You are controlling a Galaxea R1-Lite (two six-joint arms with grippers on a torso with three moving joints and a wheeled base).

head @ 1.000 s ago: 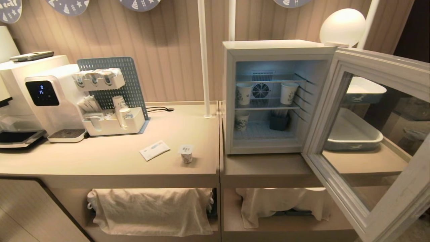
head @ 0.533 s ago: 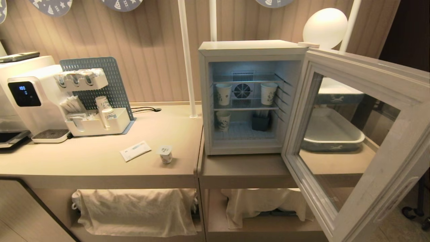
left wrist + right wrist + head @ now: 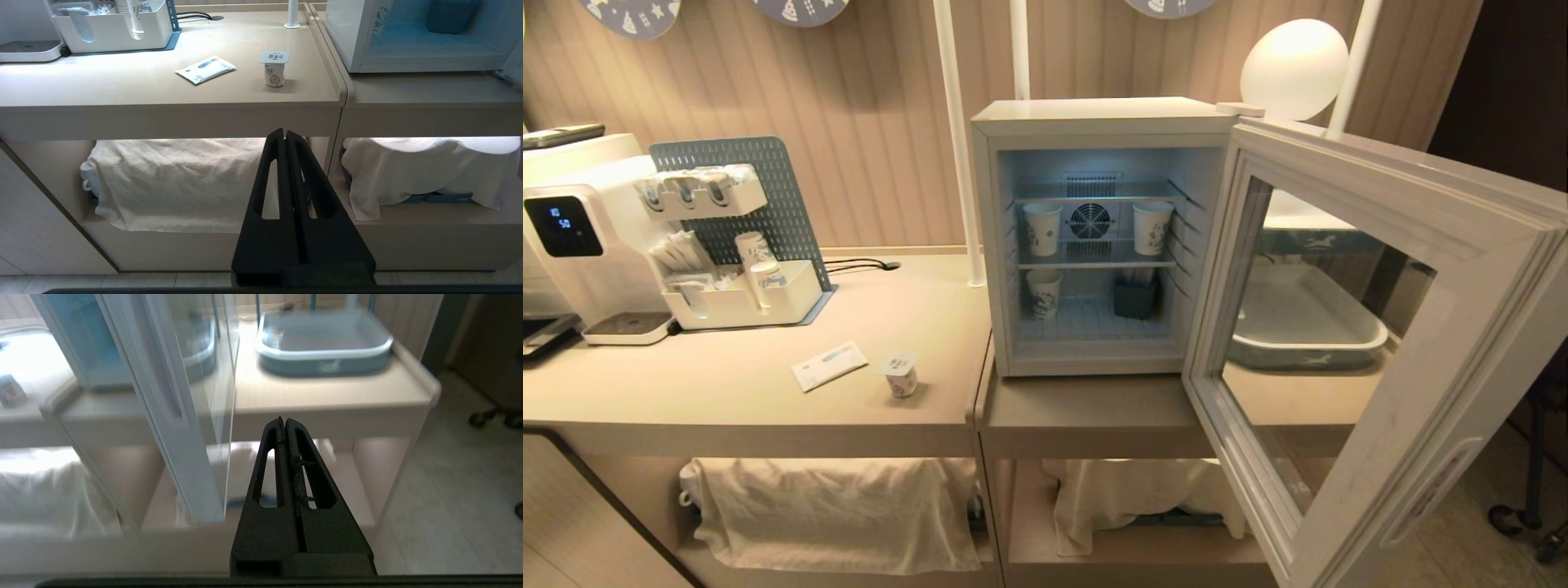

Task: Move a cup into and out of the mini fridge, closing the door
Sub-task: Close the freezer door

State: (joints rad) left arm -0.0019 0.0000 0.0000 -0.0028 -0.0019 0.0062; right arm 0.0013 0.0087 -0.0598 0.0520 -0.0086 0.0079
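Now, head view: one foil-lidded cup (image 3: 899, 375) stands on the tabletop (image 3: 727, 392) beside the boxy mini fridge (image 3: 1094, 237), door (image 3: 1347, 343) wide, three paper cups (image 3: 1042, 229) inside. Left wrist: left hand (image 3: 285, 132) pinched shut, empty. Right wrist: right hand (image 3: 282, 420) likewise.

Things under the two cloths (image 3: 833, 510) on the lower shelf are mostly hidden; a mug handle shows at one corner, and blue-grey edges under the right cloth. The door (image 3: 1380, 343) runs off the head view's bottom edge. Coffee machine (image 3: 572, 245) cut by the left edge, its display digits too small to read. Cup (image 3: 274, 67) label text illegible. Door frame blurred in right wrist view.
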